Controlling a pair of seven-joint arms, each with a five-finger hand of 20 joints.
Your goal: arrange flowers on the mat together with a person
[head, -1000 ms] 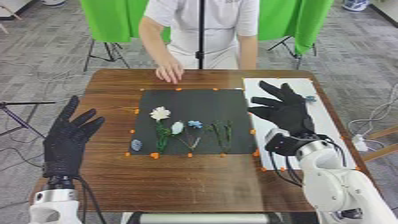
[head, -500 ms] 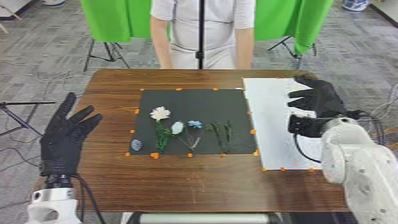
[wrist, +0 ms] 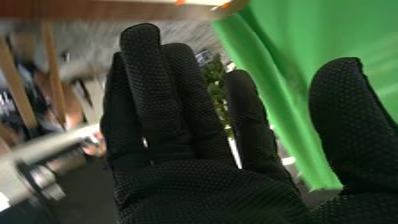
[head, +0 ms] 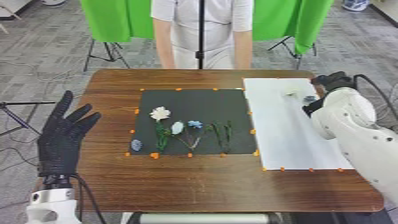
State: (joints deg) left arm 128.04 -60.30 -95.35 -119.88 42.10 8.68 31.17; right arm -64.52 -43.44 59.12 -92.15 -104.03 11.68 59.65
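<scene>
Flower pieces on a dark mat (head: 195, 99), centre of frame.
Left hand (head: 60, 142), left of frame: fingers straight and spread, nothing held; blue-grey oval piece (head: 136, 145), mat's lower left; white flower (head: 160, 113), ruffled, over a leafy green stem (head: 163, 137); pale oval bloom (head: 178, 128), upright; small blue flower (head: 195, 124), just beside; thin green stems (head: 227, 136), mat's lower right; white sheet (head: 293, 135), right of frame, bearing a pale flower (head: 290, 92) near its top; right hand (head: 334, 80), upper right: fingers straight, thumb apart; leafy green (wrist: 216, 87) between fingers, whether held cannot be told.
</scene>
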